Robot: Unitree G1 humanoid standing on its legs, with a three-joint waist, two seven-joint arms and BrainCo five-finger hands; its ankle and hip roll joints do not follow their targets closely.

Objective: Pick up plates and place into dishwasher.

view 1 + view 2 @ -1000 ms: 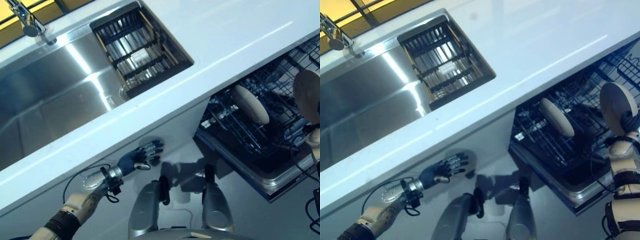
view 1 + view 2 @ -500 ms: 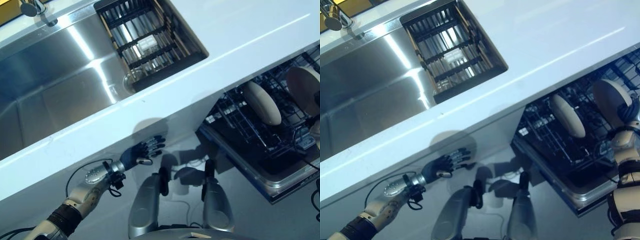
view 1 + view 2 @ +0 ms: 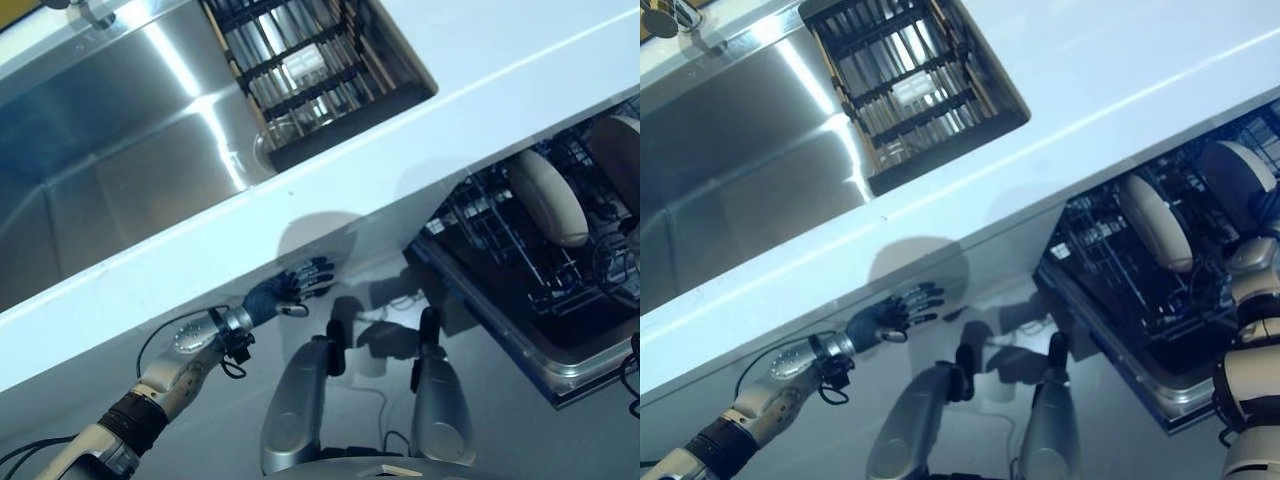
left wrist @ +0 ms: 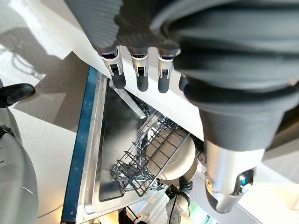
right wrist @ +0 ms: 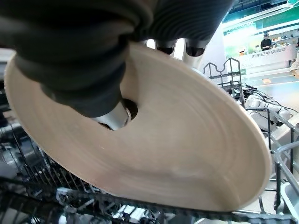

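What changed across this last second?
The right robot hand, shut on the round beige plate, has carried it closer to the matching plate standing in the black wire dishwasher rack. The left robot hand stays open under the white counter. The camera shifted too.

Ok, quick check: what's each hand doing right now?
Left hand: open, fingers straight, holding nothing, below the counter edge.
Right hand: shut on a beige plate, thumb pressed on its face, over the dishwasher rack.
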